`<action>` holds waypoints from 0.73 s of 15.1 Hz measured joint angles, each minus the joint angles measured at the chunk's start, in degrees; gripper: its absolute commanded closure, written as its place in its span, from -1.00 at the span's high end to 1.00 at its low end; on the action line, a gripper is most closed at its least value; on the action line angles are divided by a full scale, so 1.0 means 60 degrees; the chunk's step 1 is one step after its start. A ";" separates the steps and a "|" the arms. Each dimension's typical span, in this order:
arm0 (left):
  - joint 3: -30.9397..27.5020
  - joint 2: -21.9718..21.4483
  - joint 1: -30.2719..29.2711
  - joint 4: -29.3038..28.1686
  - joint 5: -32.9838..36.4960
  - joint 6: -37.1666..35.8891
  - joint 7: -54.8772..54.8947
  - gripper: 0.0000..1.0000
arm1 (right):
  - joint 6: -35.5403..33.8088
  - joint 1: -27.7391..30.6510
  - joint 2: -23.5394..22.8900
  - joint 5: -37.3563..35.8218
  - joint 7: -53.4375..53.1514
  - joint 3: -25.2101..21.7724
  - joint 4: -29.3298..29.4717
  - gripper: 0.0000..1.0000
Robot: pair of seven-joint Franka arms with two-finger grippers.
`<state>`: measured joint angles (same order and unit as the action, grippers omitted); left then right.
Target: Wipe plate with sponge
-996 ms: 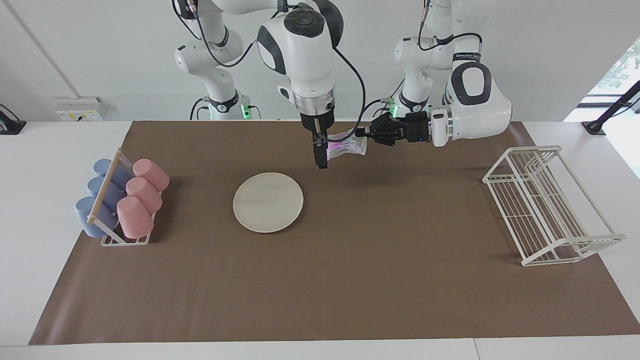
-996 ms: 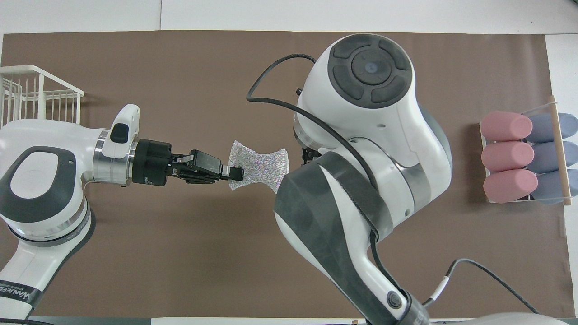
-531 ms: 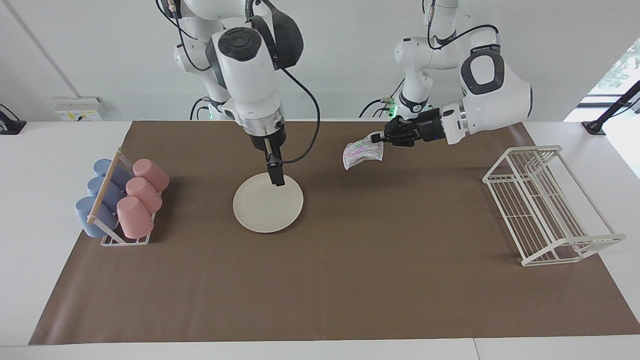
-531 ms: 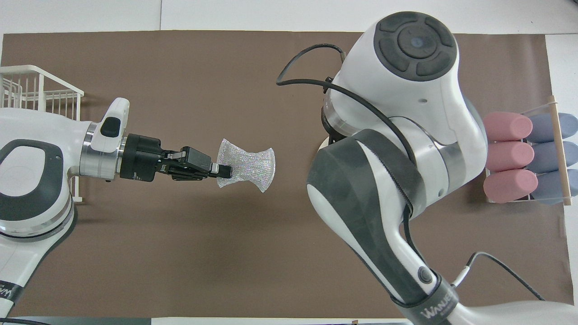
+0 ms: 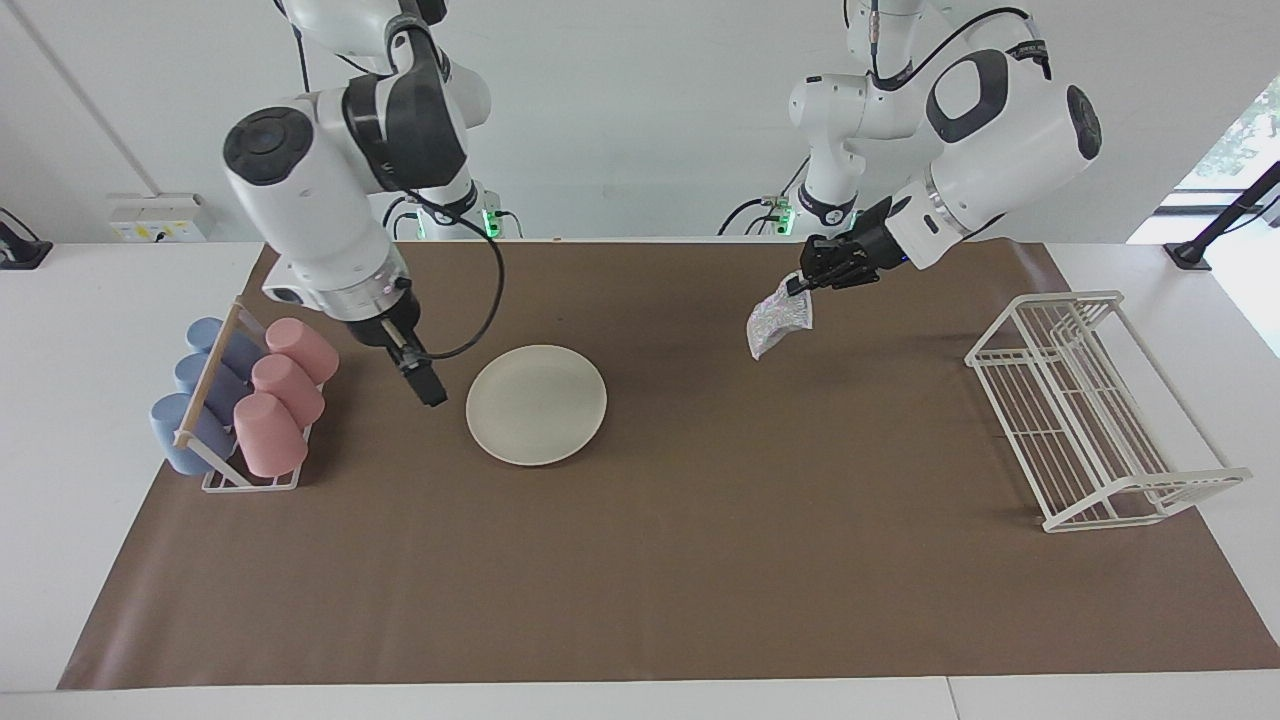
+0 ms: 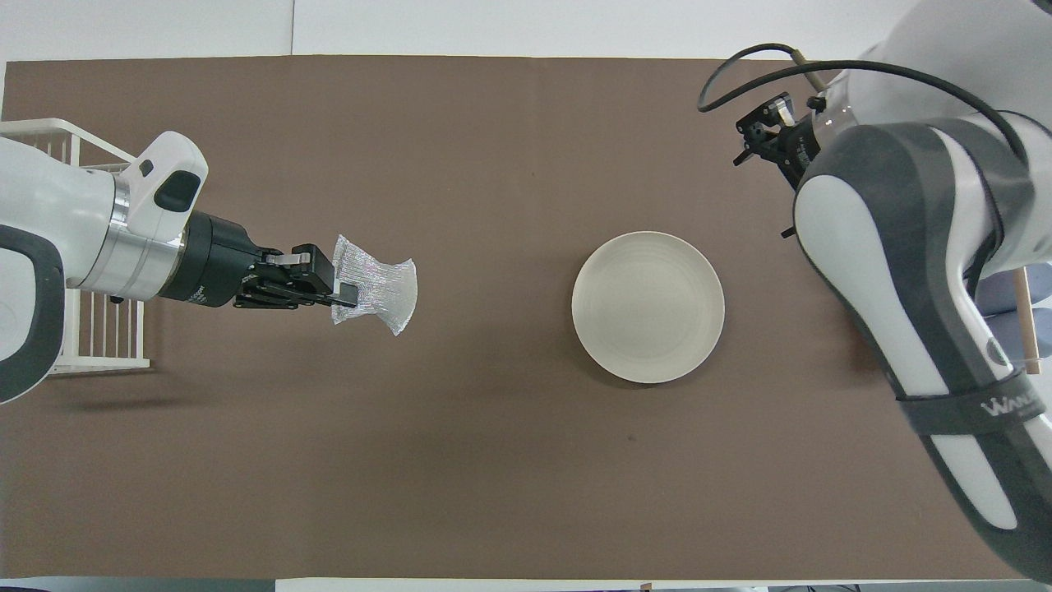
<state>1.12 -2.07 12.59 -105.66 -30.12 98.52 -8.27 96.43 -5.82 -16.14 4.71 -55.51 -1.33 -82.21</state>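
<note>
Facing view: the plate (image 5: 536, 404) lies flat and bare on the brown mat (image 5: 700, 560), apparently left clear for wiping. The sponge (image 5: 779, 322) dangles in the air toward the left arm's end, pinched by 1 corner in the left gripper (image 5: 800, 285), fingers shut on it. The right gripper (image 5: 430, 386) hangs beside the plate, fingers open and empty. Around: white tabletop (image 5: 90, 300), cup rack (image 5: 240, 400), wire rack (image 5: 1090, 410), pale wall.

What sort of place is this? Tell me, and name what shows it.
Probably a robotics lab staged as a dishwashing station: two arms bolted at a table with a brown mat, a plate, a cup rack and an empty white dish rack.
</note>
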 measured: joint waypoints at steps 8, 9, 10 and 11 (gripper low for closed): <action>0.0267 0.0002 0.0013 0.0446 0.5214 -0.1066 -0.0275 -1.00 | -0.1165 0.1744 0.0497 -0.0007 0.8833 -0.0005 -0.0066 1.00; 0.0273 0.0002 0.0016 0.0540 0.5840 -0.1269 -0.0294 -1.00 | -0.1165 0.1816 0.0606 -0.0007 0.9229 -0.0006 -0.0066 1.00; 0.0279 0.0001 0.0036 0.0636 0.6536 -0.1440 -0.0303 -1.00 | -0.1171 0.1816 0.0706 -0.0010 0.9406 0.0001 -0.0069 1.00; 0.0279 0.0001 0.0095 0.0719 0.7255 -0.1598 -0.0305 -1.00 | -0.1187 0.1790 0.0807 -0.0021 0.9449 0.0019 -0.0073 1.00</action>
<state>2.79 -2.07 13.16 -101.35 13.41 88.93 -10.10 89.31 4.92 -11.29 4.58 1.18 -1.22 -82.65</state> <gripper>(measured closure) 0.943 0.000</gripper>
